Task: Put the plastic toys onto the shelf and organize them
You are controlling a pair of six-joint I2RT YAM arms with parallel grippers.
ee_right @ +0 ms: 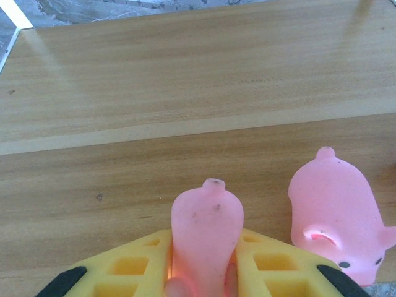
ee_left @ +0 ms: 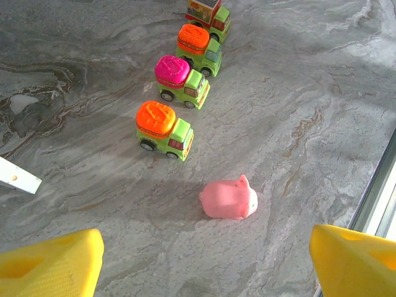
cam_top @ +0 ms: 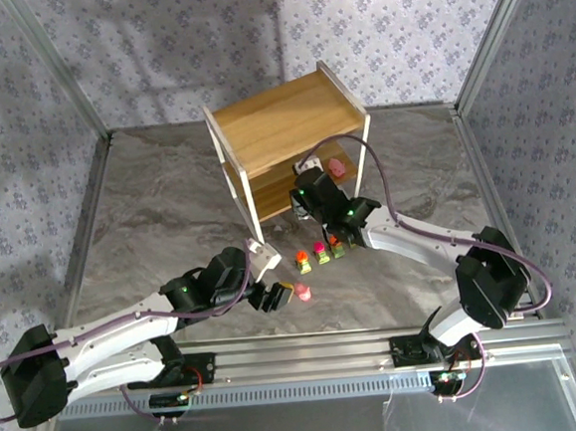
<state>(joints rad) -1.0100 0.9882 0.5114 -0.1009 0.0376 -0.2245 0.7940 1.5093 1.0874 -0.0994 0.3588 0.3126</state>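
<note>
pale pink pig (ee_right: 207,229) in the yellow right gripper (ee_right: 204,275); second pig (ee_right: 334,204), same pink, just right of it on honey-wood shelf (ee_right: 185,93). ahead of the yellow left gripper (ee_left: 204,266): lime-green trucks (ee_left: 164,131) topped orange and magenta (table (ee_left: 309,93) marbled grey).

Pink toy (ee_right: 207,226) in gripper (ee_right: 201,281)

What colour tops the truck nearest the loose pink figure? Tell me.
Orange, on a yellow-green truck; clearest in the left wrist view.
</note>
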